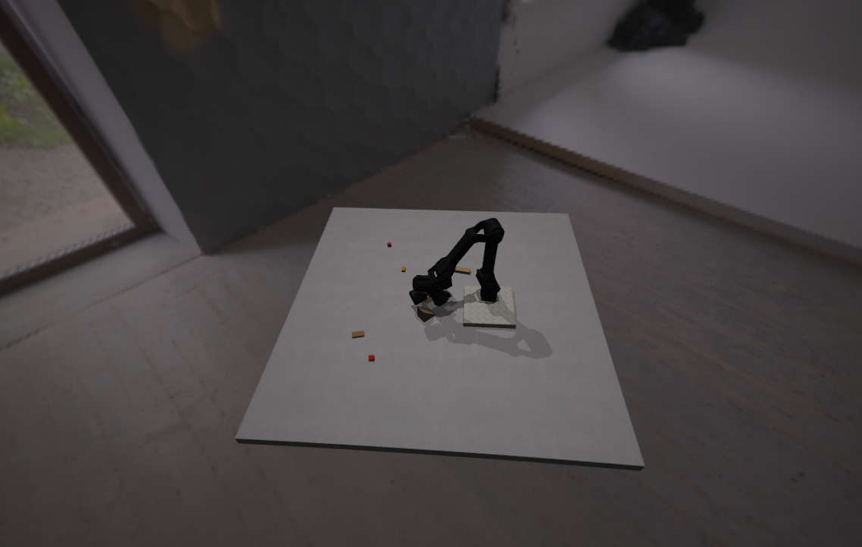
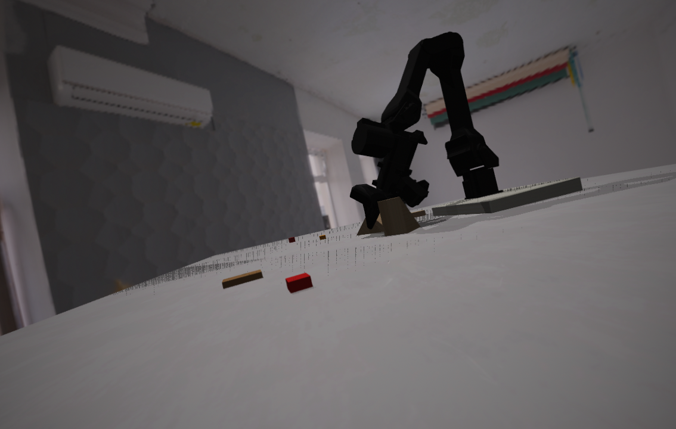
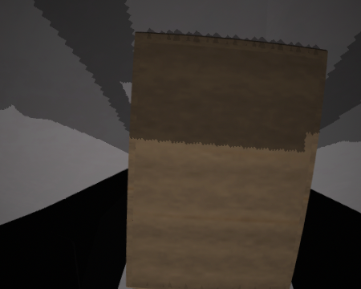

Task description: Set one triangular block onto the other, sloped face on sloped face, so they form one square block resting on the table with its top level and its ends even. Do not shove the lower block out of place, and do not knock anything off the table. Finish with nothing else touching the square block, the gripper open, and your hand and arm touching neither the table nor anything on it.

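Note:
My gripper (image 1: 429, 298) (image 3: 208, 186) is shut on one wooden triangular block (image 2: 363, 230) (image 3: 225, 96), with one finger against each end. In the wrist view its broad face fills the middle, its upper part in shadow. The held block is low at the table (image 1: 489, 394); whether it touches the table is hard to tell. The other triangular block (image 1: 425, 314) (image 2: 398, 217) stands on the table close beside it, on the near side in the top and exterior views. In the exterior view it hides part of the held block and a finger.
A flat wooden piece (image 1: 358, 333) (image 2: 242, 279) and a red block (image 1: 371, 358) (image 2: 298, 282) lie in front. An orange block (image 1: 403, 269) (image 2: 322, 237) and another red block (image 1: 389, 244) (image 2: 291, 239) lie behind. A wooden strip (image 1: 463, 270) lies near the arm's base plate (image 1: 489, 316) (image 2: 537, 193).

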`<state>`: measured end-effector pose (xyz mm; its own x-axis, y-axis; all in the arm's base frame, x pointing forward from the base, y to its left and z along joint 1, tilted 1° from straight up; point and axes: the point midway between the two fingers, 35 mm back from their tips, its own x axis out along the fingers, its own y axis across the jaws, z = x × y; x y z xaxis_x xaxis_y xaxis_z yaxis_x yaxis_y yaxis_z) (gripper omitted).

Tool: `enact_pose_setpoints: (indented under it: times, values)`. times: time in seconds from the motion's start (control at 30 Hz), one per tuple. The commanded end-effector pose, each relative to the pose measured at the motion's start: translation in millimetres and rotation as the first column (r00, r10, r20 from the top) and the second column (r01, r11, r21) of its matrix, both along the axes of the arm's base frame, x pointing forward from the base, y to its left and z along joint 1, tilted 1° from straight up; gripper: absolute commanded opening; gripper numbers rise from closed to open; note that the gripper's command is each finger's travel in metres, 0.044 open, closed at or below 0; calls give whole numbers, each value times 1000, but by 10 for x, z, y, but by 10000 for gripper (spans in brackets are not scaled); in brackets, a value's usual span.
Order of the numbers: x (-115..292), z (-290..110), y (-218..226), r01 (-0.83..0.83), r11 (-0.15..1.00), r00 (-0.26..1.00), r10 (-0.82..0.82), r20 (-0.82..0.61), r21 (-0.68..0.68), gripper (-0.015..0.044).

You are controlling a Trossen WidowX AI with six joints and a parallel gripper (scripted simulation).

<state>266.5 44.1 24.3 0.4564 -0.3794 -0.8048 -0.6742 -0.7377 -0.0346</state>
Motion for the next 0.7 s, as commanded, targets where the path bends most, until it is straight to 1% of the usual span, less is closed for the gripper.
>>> enact_pose_setpoints:
  times: [0.0,0.33,0.67]
  values:
    - [6,30,4,0,1000,1000,0,1,0,6]
    - [41,460,25,0,1000,1000,0,1,1,0]
    - [-17,935,0,0,1000,1000,0,1,0,0]
